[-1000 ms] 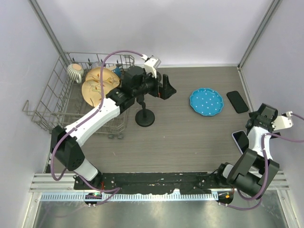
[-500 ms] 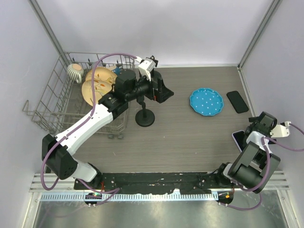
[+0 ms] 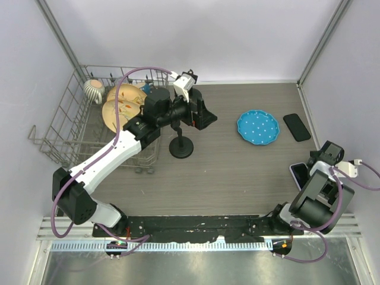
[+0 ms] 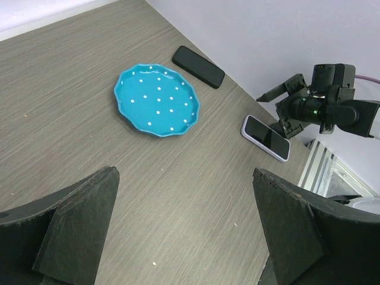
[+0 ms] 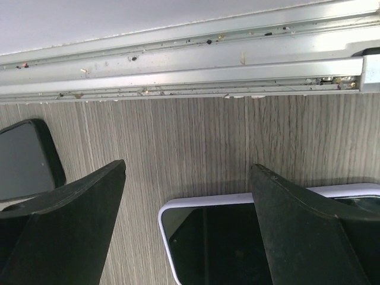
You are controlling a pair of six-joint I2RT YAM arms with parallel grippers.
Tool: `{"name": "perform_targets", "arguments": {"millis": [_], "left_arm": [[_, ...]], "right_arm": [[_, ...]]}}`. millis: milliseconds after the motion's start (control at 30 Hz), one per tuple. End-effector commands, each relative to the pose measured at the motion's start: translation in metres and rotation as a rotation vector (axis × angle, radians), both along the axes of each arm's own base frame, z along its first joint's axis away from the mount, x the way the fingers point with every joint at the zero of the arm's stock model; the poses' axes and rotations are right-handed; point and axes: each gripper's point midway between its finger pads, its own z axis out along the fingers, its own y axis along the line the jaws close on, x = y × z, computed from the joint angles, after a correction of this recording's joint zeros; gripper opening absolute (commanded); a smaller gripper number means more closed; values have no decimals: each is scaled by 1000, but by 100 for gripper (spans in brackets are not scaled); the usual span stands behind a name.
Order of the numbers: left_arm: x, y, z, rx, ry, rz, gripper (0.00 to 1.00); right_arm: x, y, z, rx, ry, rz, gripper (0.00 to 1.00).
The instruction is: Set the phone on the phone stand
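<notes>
right pincer (image 5: pixel 189 166) has eased down, spread wide, white-edged phone (image 5: pixel 225 249) just beneath it.

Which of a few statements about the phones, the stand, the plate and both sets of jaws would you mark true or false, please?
1. The phone stand holds no phone. True.
2. The blue plate sits in the dish rack. False: it lies on the table, well apart from the dish rack.
3. The white-edged phone lies flat on the table. True.
4. The right jaws are clamped on the black phone. False: they stand open over the white-edged phone, and the black phone lies untouched beside the blue plate.
5. The left jaws grip a phone. False: they are open and empty.
</notes>
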Motion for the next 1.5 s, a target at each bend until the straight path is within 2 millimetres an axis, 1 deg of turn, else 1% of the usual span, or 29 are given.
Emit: {"name": "perform_targets", "arguments": {"millis": [0, 33, 67, 133, 167, 233, 267, 367, 400, 467, 500, 533, 567, 600, 700, 733, 800, 833, 867, 933, 1067, 1100, 1167, 1267, 1300, 1367, 1400, 1433, 1467], "left_arm": [[-3, 7, 27, -38, -82, 7, 100], [-3, 7, 27, -38, -82, 10, 100], [-2, 7, 26, -34, -82, 8, 100], [-2, 7, 25, -29, -79, 9, 100], [-2, 7, 24, -25, -78, 9, 100], [-2, 8, 24, -20, -81, 17, 100], [-2, 10, 24, -12, -88, 19, 100], [0, 13, 21, 8, -90, 36, 100], [0, 15, 22, 13, -97, 41, 100], [1, 16, 20, 23, -97, 49, 100], [2, 17, 20, 25, -97, 52, 100], [1, 17, 20, 27, -99, 50, 100], [2, 17, 20, 26, -98, 51, 100], [2, 16, 20, 25, -97, 50, 100], [1, 14, 20, 20, -91, 37, 100], [1, 13, 20, 21, -90, 34, 100], [0, 14, 20, 22, -89, 31, 100], [0, 14, 20, 23, -90, 32, 100], [-1, 14, 20, 23, -92, 31, 100], [-1, 14, 20, 23, -94, 30, 100], [0, 12, 16, 31, -85, 24, 100], [-1, 12, 15, 36, -86, 21, 100], [0, 15, 16, 47, -94, 26, 100], [0, 19, 17, 57, -98, 48, 100], [0, 20, 17, 57, -103, 49, 100], [-1, 21, 19, 55, -107, 54, 100], [-1, 22, 20, 52, -106, 56, 100], [-1, 21, 19, 51, -107, 55, 100], [-1, 22, 20, 51, -109, 57, 100]], "right_arm": [[5, 43, -13, 141, 19, 85, 90], [11, 51, -11, 133, 21, 123, 90], [21, 67, -9, 136, 30, 191, 90], [33, 90, -9, 148, 42, 268, 90], [44, 115, -8, 154, 50, 355, 90], [53, 141, -8, 176, 52, 426, 90], [58, 167, -7, 187, 64, 508, 90], [58, 203, -2, 211, 74, 627, 91], [57, 209, 1, 207, 76, 654, 91], [50, 209, 5, 173, 102, 703, 91], [51, 205, 17, 133, 80, 715, 91], [46, 200, 20, 102, 101, 715, 91], [43, 184, 27, 20, 124, 685, 92], [42, 176, 40, -31, 97, 667, 94], [29, 144, 56, -122, 94, 537, 98], [19, 124, 60, -130, 89, 450, 98], [0, 100, 57, -113, 100, 321, 98], [-15, 78, 56, -103, 103, 216, 98], [-28, 67, 50, -91, 116, 156, 97], [-39, 54, 48, -84, 123, 80, 95], [-37, 57, 20, 6, 98, 50, 95], [-30, 67, 11, 69, 69, 84, 95], [-28, 75, -5, 116, 77, 123, 95], [-20, 91, -17, 172, 56, 215, 94], [-16, 94, -18, 179, 43, 246, 93], [4, 105, -14, 181, -14, 362, 90], [13, 118, -15, 186, 0, 438, 89], [26, 120, -6, 148, 6, 482, 89], [34, 130, -3, 133, 11, 531, 89]]}}
